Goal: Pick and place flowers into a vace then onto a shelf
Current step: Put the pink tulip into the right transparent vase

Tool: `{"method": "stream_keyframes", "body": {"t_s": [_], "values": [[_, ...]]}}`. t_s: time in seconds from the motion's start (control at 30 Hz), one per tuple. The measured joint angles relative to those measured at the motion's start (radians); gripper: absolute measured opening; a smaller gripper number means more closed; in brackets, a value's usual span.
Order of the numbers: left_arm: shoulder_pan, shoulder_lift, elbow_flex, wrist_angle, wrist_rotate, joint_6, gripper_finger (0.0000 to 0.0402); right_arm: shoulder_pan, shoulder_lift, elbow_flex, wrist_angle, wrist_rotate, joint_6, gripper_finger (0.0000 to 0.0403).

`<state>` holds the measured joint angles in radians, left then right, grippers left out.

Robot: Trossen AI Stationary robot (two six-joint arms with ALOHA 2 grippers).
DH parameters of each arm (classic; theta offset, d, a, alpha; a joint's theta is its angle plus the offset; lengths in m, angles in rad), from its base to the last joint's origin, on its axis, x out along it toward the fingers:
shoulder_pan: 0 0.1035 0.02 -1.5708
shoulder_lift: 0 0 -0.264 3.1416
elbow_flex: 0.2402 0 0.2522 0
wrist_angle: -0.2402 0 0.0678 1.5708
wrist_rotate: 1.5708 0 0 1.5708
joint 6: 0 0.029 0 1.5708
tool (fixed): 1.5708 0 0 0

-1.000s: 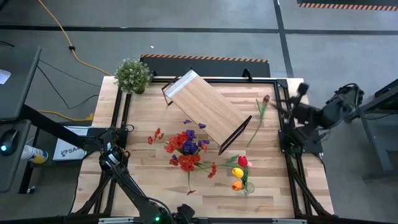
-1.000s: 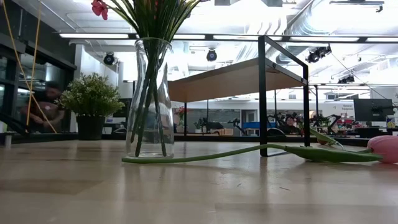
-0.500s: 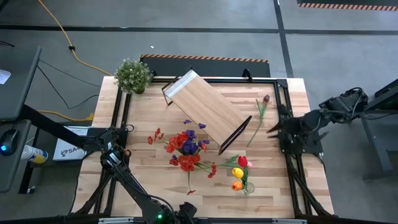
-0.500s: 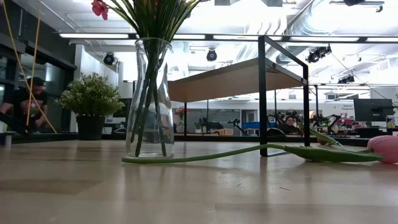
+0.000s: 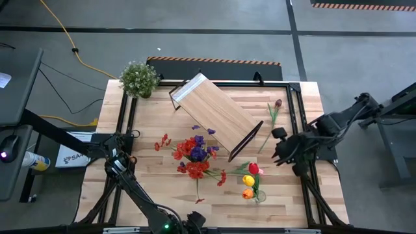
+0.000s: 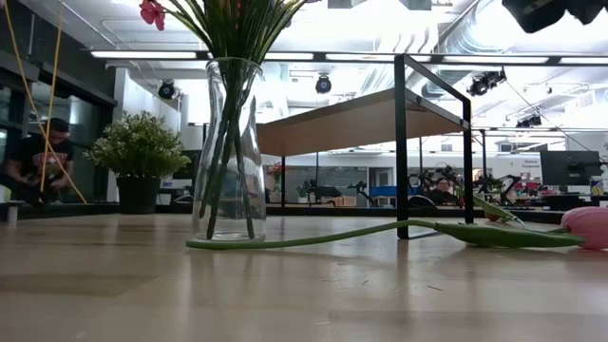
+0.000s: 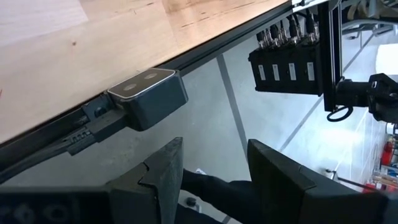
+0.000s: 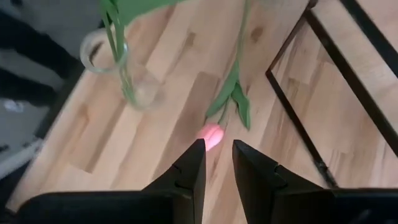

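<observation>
The right end effector (image 5: 278, 146), fingers narrowly parted and empty, is held above a pink tulip (image 8: 212, 135) lying on the worktop (image 5: 156, 185) beside the tilted shelf (image 5: 214, 117), while the half-open left end effector (image 7: 214, 171) is parked off the worktop's edge.

Seen from straight above, the shelf (image 5: 216, 118) lies diagonally across the middle of the desk (image 5: 156, 179). A bushy potted plant (image 5: 138, 78) stands at the far left corner. A cluster of red and purple flowers (image 5: 194, 156) sits left of the shelf's near end, and tulips in a glass vase (image 5: 250, 181) stand nearer the front right. A single dark tulip (image 5: 274, 112) lies right of the shelf. The right pincer (image 5: 278, 144) hangs over the desk's right side, near that tulip's stem. The left arm (image 5: 123, 174) waits at the front left.
</observation>
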<state>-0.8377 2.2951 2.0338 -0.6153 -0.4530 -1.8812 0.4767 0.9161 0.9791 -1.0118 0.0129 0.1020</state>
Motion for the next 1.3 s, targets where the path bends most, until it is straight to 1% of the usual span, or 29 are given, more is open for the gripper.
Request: {"method": "stream_keyframes", "body": {"t_s": [0.27,0.37,0.47,0.6,0.83,0.97,1.17,1.3], "values": [[0.0,0.0,0.0,0.001,0.001,0.019,0.0211,-0.001,0.025,-0.002,0.011,0.014,-0.018,0.0071],[0.0,0.0,0.0,0.0,0.001,0.033,0.0211,-0.001,0.024,-0.041,0.089,0.002,-0.007,0.0071],[0.0,0.0,0.0,0.001,0.001,0.04,0.0211,-0.001,0.025,-0.114,0.199,-0.02,0.004,0.0071],[0.0,0.0,0.0,0.019,0.001,0.044,0.0211,-0.001,0.025,-0.218,0.346,-0.016,0.013,0.0071],[0.0,0.0,-0.001,0.039,0.002,0.044,0.0211,-0.001,0.024,-0.386,0.606,0.001,0.081,0.0071],[0.0,0.0,-0.001,0.039,0.024,0.045,0.0211,-0.001,0.024,-0.449,0.681,0.012,0.127,0.0071],[0.0,0.0,-0.001,0.038,0.025,0.045,0.0211,-0.001,0.024,-0.522,0.776,0.007,0.199,0.0071],[0.0,0.0,-0.001,0.038,0.025,0.045,0.0211,-0.003,0.025,-0.546,0.799,-0.004,0.237,0.0071]]}}
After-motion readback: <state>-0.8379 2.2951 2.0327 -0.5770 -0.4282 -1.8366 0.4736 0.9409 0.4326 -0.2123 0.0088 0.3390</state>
